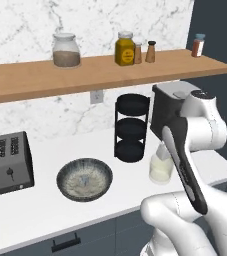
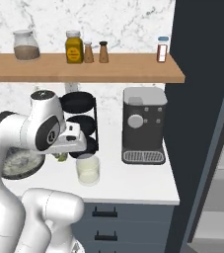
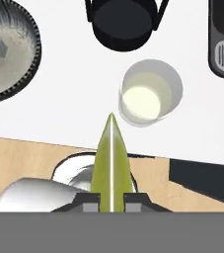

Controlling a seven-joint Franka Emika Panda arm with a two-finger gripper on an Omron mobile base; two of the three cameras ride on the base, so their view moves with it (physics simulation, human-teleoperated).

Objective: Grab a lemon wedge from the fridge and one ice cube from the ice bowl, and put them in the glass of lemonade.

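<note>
The jaws are clenched on the lemon wedge (image 3: 111,163), held up in the air near the table's front edge. The glass of lemonade (image 3: 150,96) stands just ahead. The robot is carrying the wedge there. Next it should move over the glass and let go.

Lemon wedge (image 3: 111,163) in gripper (image 3: 111,203), near glass (image 3: 150,94)
</note>
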